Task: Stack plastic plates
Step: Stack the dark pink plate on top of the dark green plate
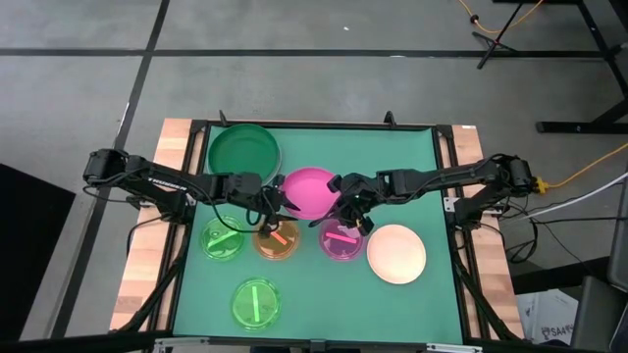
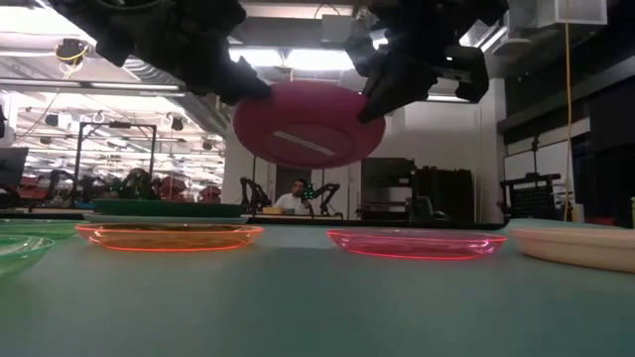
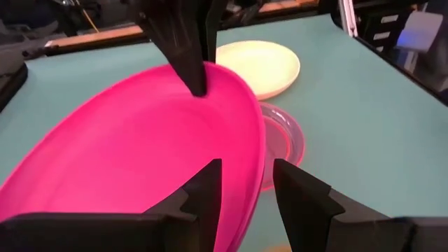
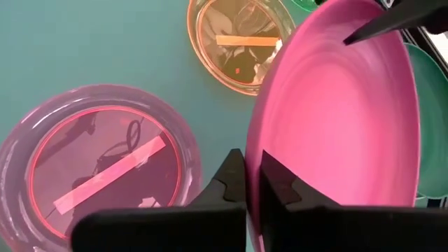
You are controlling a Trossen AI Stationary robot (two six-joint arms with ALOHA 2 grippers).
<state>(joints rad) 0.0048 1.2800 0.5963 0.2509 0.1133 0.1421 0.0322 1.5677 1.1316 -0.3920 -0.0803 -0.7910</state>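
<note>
Magenta plate (image 1: pixel 308 192) held clear of counter (image 1: pixel 422 157), mid-counter, between both arms. Right hand (image 4: pixel 252 183) pressed together, pinching plate rim. Left hand (image 3: pixel 246 196) spread, fingers straddling opposite rim; firm contact not confirmed.

Risk: support appears one-sided; plate tilts in low view, could pivot or slip from thin edge pinch.

Risk: orange plate (image 1: pixel 277 238) and pink plate (image 1: pixel 343 240) lie just below; a dropped plate would land on them.

Dark green plate (image 1: pixel 243 150) lies near, behind left.
</note>
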